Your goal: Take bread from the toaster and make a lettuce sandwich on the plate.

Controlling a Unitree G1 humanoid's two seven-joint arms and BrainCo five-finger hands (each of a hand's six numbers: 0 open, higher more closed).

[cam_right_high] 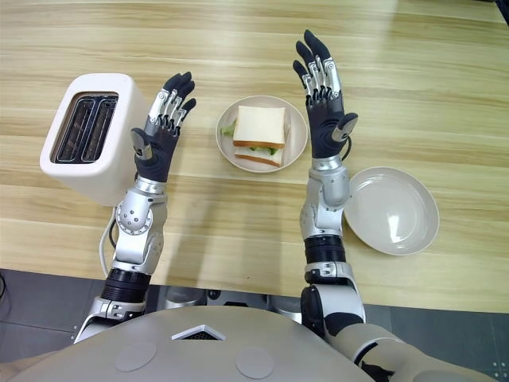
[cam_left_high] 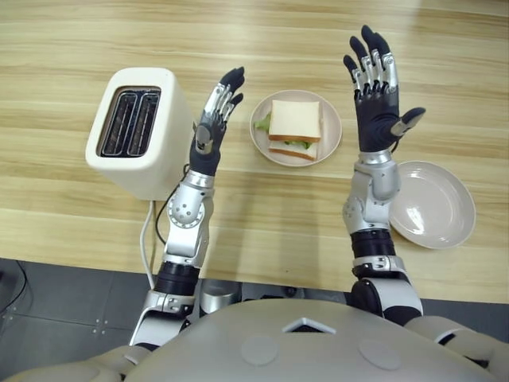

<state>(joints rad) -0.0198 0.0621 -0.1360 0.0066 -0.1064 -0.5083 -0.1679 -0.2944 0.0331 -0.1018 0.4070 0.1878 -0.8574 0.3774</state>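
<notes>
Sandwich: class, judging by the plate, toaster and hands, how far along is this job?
Done: the lettuce sandwich sits assembled on the plate; the toaster slots look empty. In hand: nothing, the left hand and right hand are open either side of the plate. Left: apparently nothing.

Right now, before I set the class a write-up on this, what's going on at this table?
The robot holds nothing: its left hand and right hand are both raised with fingers spread, one on either side of the plate. A finished lettuce sandwich lies on that plate, two bread slices with green leaves between. The toaster stands to the left, its slots looking empty. A shallow dish sits by the right arm.
</notes>
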